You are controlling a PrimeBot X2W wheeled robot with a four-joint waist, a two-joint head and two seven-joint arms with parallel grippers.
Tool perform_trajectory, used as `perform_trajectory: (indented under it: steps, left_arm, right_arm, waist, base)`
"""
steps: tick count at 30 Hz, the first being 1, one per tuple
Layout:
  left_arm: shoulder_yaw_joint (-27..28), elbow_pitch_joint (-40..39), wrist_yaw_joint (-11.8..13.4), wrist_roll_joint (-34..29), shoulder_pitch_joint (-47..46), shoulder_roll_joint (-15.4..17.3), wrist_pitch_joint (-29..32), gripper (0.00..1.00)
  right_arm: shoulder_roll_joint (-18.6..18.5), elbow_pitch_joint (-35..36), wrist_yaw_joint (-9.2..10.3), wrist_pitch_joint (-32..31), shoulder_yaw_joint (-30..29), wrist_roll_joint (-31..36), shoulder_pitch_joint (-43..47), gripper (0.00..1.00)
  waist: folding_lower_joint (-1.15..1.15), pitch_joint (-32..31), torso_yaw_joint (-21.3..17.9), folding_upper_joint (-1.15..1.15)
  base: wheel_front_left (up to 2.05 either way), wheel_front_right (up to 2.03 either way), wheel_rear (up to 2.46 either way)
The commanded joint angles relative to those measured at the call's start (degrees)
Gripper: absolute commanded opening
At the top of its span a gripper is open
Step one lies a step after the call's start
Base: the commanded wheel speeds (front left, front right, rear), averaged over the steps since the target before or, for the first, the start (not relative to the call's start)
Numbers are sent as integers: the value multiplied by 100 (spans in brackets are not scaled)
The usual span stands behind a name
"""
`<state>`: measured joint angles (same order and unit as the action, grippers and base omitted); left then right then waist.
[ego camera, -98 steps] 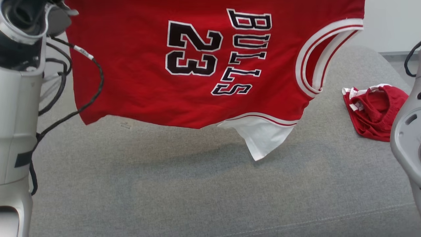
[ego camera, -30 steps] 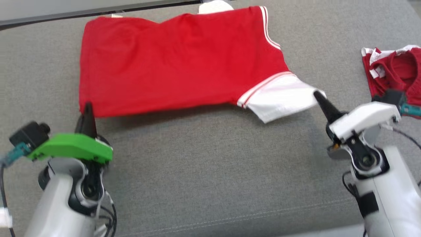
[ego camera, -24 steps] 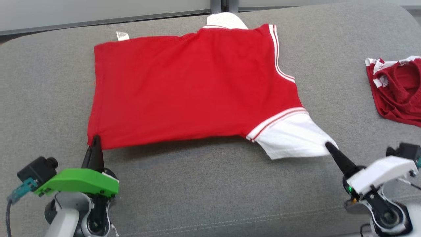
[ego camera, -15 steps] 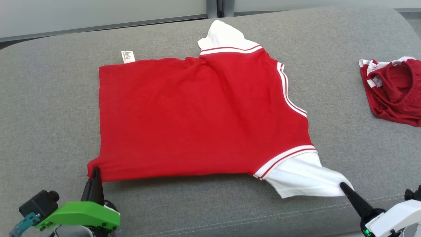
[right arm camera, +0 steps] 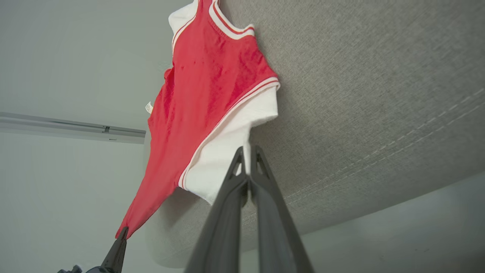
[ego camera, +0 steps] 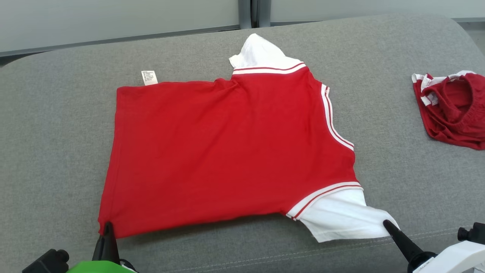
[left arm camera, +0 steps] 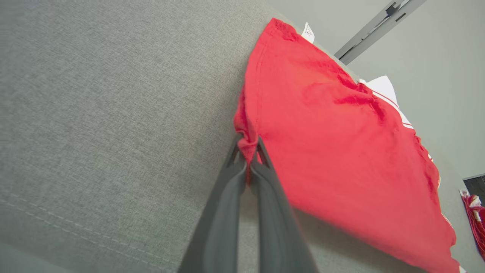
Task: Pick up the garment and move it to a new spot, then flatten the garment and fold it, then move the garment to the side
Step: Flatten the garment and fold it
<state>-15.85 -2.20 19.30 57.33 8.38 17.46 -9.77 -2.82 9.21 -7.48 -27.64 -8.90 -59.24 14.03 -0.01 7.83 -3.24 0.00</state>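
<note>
The garment (ego camera: 227,151) is a red jersey with white sleeves and white-striped trim, spread plain side up across the grey cushion (ego camera: 57,151). My left gripper (ego camera: 107,226) is shut on its near-left hem corner; the left wrist view shows the red cloth (left arm camera: 341,132) pinched between the gripper (left arm camera: 248,148) tips. At the lower right, my right gripper (ego camera: 386,223) is shut on the tip of the near white sleeve (ego camera: 341,218). In the right wrist view, the gripper (right arm camera: 247,151) pinches that white sleeve (right arm camera: 227,151). The near edge is held slightly off the cushion.
A second red garment with white trim (ego camera: 451,108) lies crumpled at the cushion's right side. A white care tag (ego camera: 149,77) sticks out at the jersey's far-left corner. A stitched seam runs along the cushion's near edge (ego camera: 265,258). Beyond the cushion is a pale wall.
The jersey hung in the air with its printed side showing; it now lies spread plain side up. Over the last second both grippers drew its near edge toward me, stretching it flat.
</note>
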Motion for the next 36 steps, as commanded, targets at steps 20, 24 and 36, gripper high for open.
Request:
perform_trajectory:
  steps: [20,24,36]
  left_arm:
    - [-11,-232,1043,622,-454,141,1599,0]
    - [6,-302,1473,868,-701,238,2215,0]
    - [-165,-680,3196,1283,-1689,391,3734,0]
  right_arm:
    - [-15,-515,-1,-484,-14,300,-679,0]
    - [-15,-666,-1,-838,-127,524,-1021,0]
    - [-15,-1771,-1,-2091,-611,1052,-2509,0]
  waist:
    - [1,-101,109,0]
    - [1,-145,110,0]
    - [1,-300,114,0]
  base:
    - [0,0,0]
    - [0,0,0]
    - [0,0,0]
